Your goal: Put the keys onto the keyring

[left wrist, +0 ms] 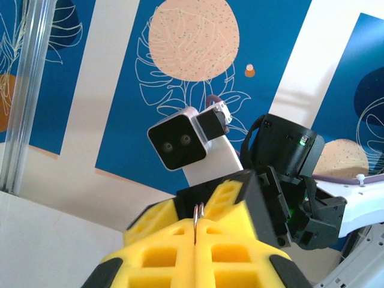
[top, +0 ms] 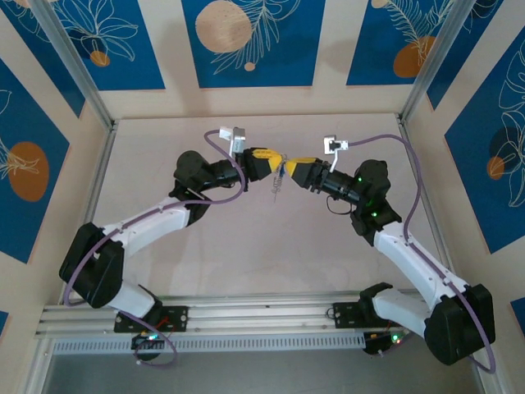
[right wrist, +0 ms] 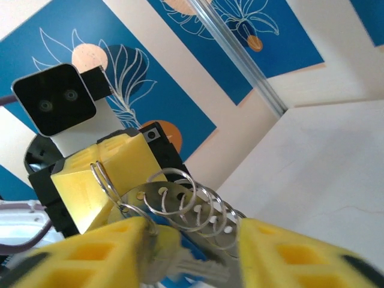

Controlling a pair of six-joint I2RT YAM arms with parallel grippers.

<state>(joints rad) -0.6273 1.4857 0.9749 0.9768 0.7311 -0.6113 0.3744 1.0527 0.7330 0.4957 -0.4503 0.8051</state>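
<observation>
The keyring (right wrist: 102,179), a thin silver wire ring, stands edge-on out of the left gripper (left wrist: 197,231), whose yellow fingers (left wrist: 240,252) are closed tight on it. Touching it on the right are the keys (right wrist: 157,203), flat silver metal pieces with small holes. Several more wire loops (right wrist: 204,207) run through them, and a bit of blue shows beneath. The bunch sits between the jaws of the right gripper (right wrist: 192,243), which stand partly apart; I cannot tell whether they pinch it. The two grippers meet tip to tip above the middle of the pale table (top: 246,263).

Bright, even light, faint shadows; the wrist views' near foreground blurs (out of focus).
</observation>
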